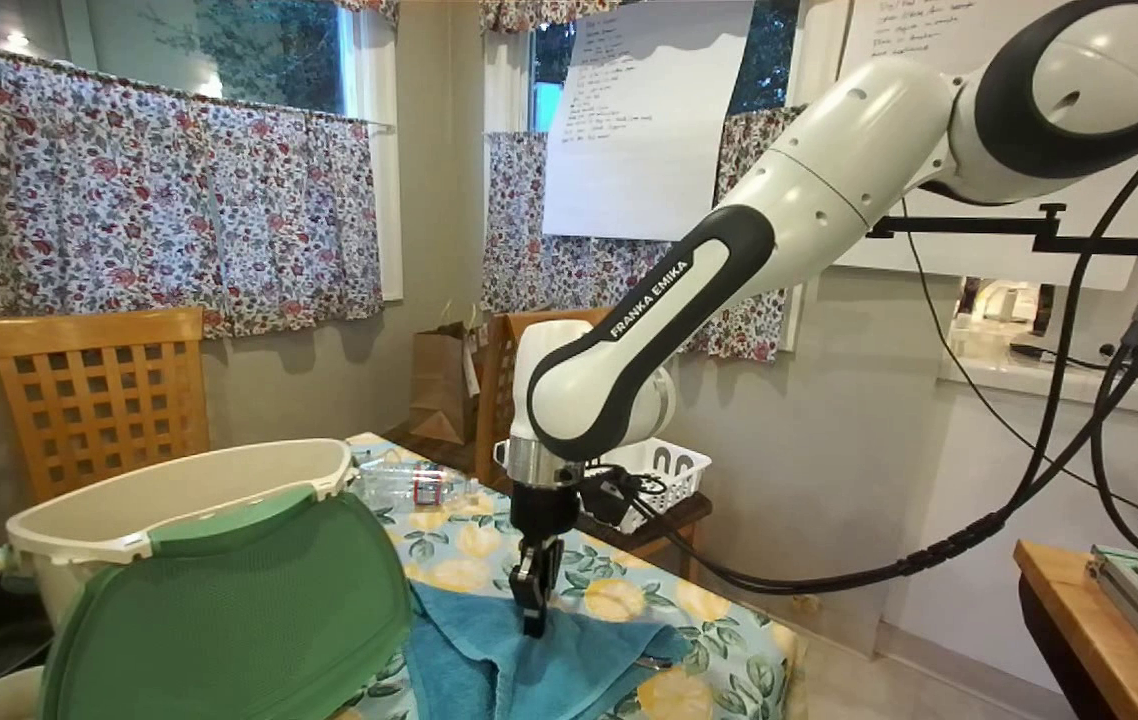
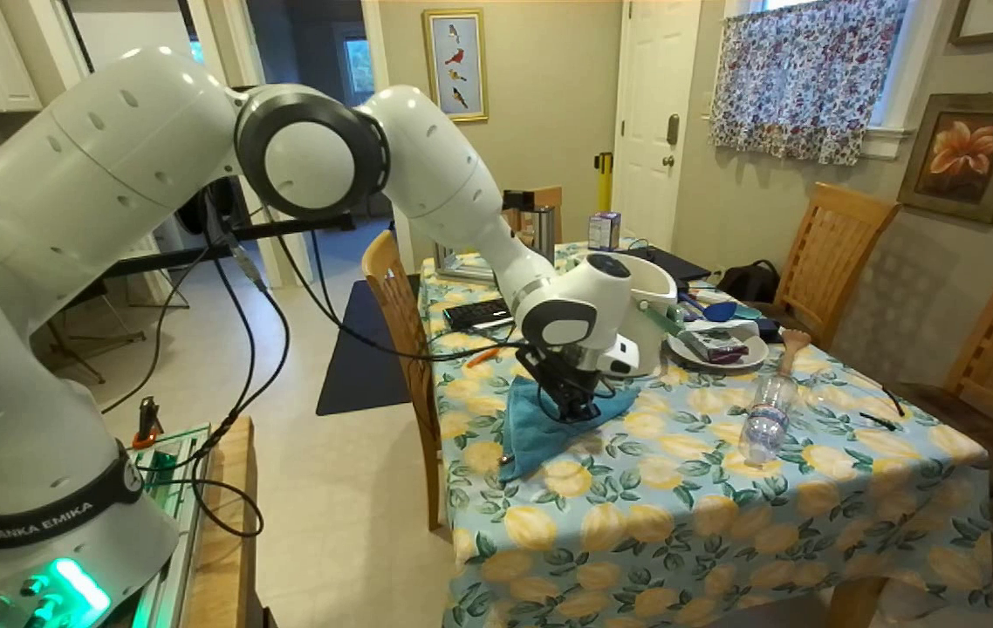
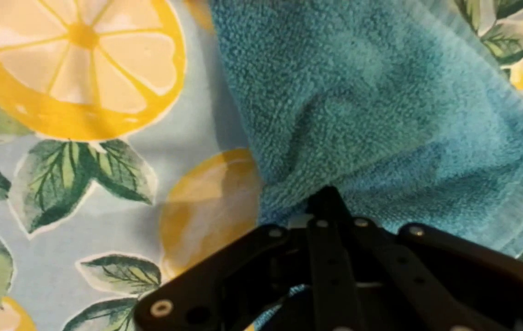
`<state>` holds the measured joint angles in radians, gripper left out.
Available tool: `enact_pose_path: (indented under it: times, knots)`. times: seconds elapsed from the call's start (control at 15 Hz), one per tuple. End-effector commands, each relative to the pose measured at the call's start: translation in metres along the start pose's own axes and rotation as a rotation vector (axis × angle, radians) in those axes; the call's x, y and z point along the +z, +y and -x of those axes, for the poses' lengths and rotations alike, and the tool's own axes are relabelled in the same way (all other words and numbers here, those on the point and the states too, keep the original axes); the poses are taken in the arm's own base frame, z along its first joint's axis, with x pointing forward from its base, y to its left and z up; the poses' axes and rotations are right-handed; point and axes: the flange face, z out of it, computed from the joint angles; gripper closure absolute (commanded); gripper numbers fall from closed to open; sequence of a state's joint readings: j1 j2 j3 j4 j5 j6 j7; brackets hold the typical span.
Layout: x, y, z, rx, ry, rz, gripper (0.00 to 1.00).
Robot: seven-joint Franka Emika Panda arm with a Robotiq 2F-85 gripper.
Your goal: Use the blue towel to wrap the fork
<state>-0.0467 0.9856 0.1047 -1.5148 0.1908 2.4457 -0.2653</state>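
Observation:
The blue towel [image 1: 579, 665] lies folded over on the floral tablecloth; it also shows in an exterior view [image 2: 540, 436] and fills much of the wrist view [image 3: 381, 92]. A small silver end of the fork [image 1: 653, 662] sticks out at the towel's edge, also in an exterior view [image 2: 507, 458]; the rest of the fork is hidden under the cloth. My gripper [image 1: 534, 628] points down at the towel [image 2: 582, 412]. In the wrist view its fingertips [image 3: 328, 197] are together and touch the cloth at a crease. Whether any cloth is pinched between them cannot be seen.
A cream bin [image 1: 189, 485] with a green rounded panel [image 1: 239, 610] stands beside the towel. A clear plastic bottle [image 2: 767, 419] lies on the tablecloth. A white plate with items [image 2: 754, 356] and a black keyboard [image 2: 475, 314] are on the table. A wooden chair [image 2: 409, 349] stands at the edge.

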Motion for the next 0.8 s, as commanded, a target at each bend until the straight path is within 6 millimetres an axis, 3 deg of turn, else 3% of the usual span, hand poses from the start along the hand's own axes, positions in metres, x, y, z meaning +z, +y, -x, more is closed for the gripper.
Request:
enact_pose_path:
  times: [0.0,0.33,0.53,0.6,0.73]
  knots:
    - [-0.007,0.008,0.020,0.030,-0.044,0.029,1.00]
    - [-0.014,0.010,0.028,0.051,-0.042,0.036,1.00]
    - [-0.029,0.002,0.026,0.034,-0.001,0.038,1.00]
    - [-0.036,-0.001,0.025,0.030,0.020,0.042,0.74]
    - [-0.050,-0.003,0.022,0.028,0.064,0.054,0.67]
